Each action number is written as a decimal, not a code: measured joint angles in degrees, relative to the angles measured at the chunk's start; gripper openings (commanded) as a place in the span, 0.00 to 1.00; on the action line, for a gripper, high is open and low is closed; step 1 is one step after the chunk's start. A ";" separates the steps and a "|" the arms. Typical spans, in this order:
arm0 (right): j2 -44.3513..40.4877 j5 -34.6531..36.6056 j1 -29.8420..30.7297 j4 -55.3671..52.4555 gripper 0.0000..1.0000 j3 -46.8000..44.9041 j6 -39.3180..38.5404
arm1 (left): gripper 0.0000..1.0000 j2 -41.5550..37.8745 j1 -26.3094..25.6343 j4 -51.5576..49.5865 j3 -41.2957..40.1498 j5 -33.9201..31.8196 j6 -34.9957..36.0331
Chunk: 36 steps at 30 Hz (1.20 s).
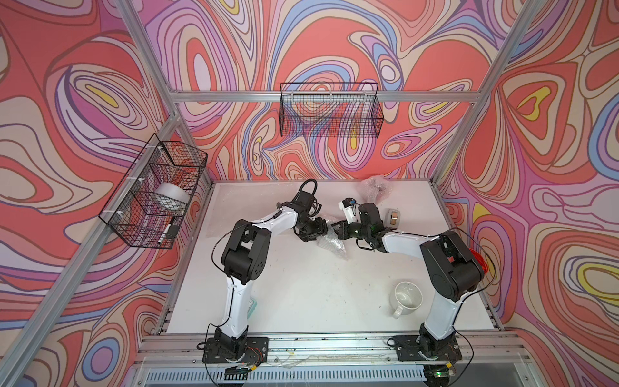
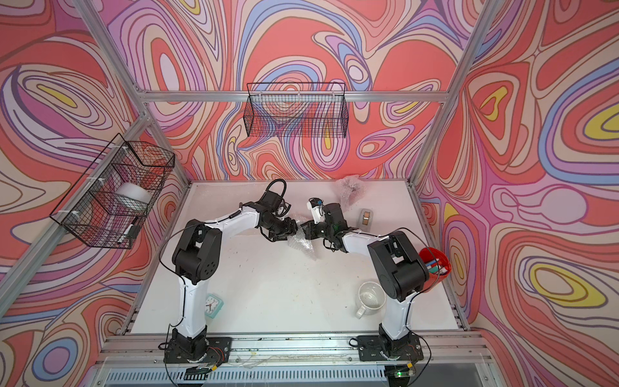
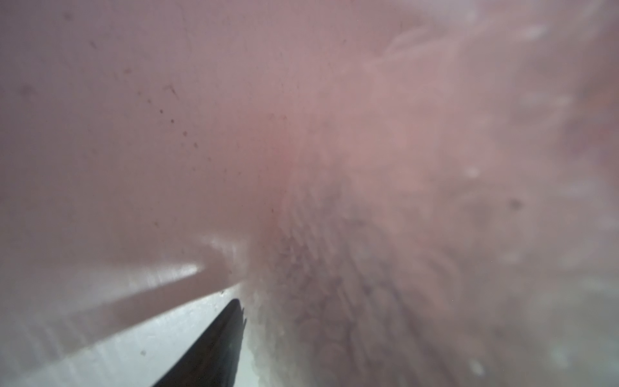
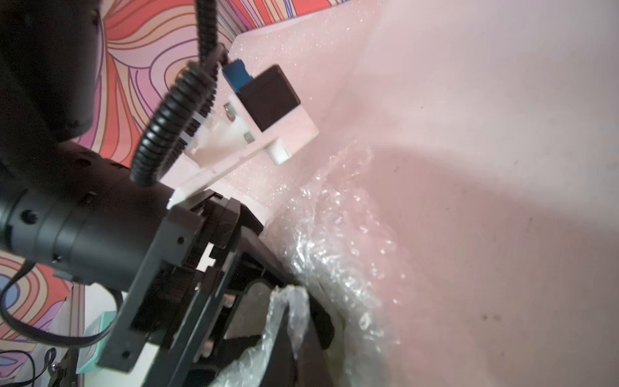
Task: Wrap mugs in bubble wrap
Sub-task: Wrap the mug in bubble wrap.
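The bubble wrap (image 1: pixel 330 244) lay bunched mid-scene on the counter (image 1: pixel 284 295), between both claws. The white mug (image 1: pixel 407 296) stood bare at near right. The right claw (image 1: pixel 336 231) was clenched. Whether the left claw (image 1: pixel 323 234) gripped could not be told. The wrap could be torn or unrolled if pulled unevenly.

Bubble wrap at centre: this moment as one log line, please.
bubble wrap: crumpled, centre | left gripper: at wrap, grip unclear | right gripper: shut at wrap | white mug: bare, upright
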 measured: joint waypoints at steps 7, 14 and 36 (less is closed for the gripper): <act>1.27 -1.22 -0.13 -3.87 0.00 2.80 0.52 | 0.70 -9.03 0.48 3.50 -5.86 -3.19 -0.22; 1.51 -1.27 -0.13 -5.79 0.00 3.87 1.11 | 0.90 -19.34 0.63 10.56 -14.10 -1.73 -0.11; 2.10 -1.33 -0.13 -7.93 0.01 5.29 0.98 | 0.82 -9.77 -1.05 12.09 -12.92 -3.76 0.20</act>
